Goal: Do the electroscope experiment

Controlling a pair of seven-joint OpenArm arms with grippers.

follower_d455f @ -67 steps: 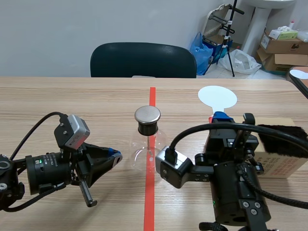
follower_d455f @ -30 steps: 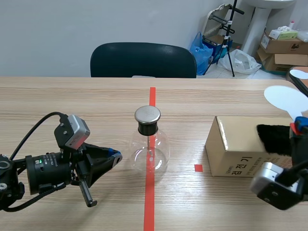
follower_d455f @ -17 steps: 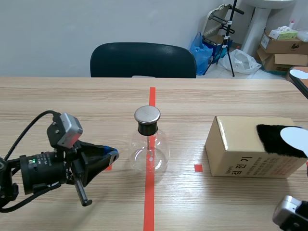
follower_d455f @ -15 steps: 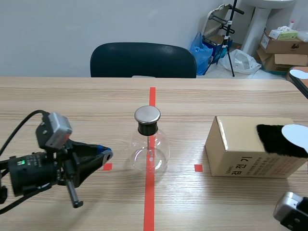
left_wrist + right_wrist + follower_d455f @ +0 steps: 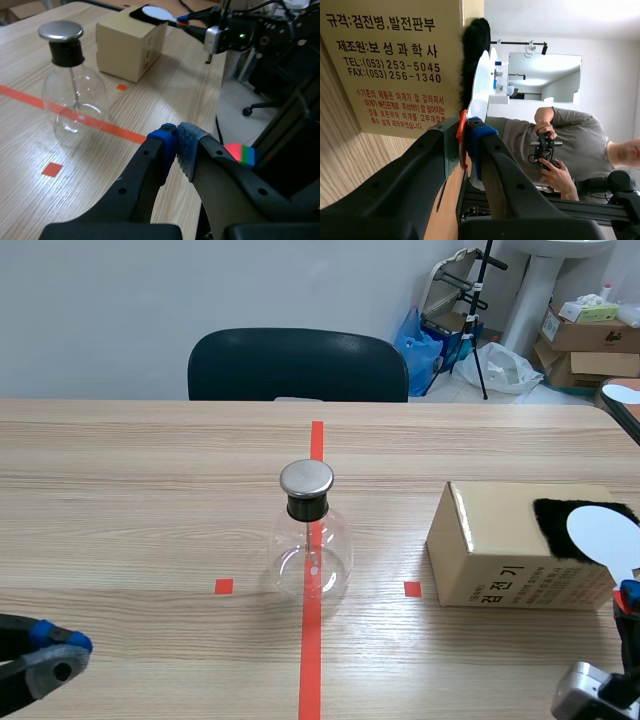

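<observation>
A glass flask (image 5: 312, 558) with a black stopper and a flat metal cap (image 5: 306, 478) stands upright on the red tape line at the middle of the wooden worktop (image 5: 150, 500). To the flask's right, well apart from it, sits a cardboard box (image 5: 500, 540) with a strip of black fur (image 5: 560, 520) lying on its top. At the end of the box farthest from the flask, the right jaws are clenched on the red handle (image 5: 462, 131) of a white paddle (image 5: 603, 536), whose round disc stands right beside the fur. To the flask's left and nearer the robot, the left jaws are pressed together on nothing, blue pad (image 5: 165, 140) against grey pad, well above the worktop's near edge. Behind the flask, past the worktop, stands a dark chair (image 5: 297, 365). A person (image 5: 570, 145) holding a controller is visible beyond the box.
</observation>
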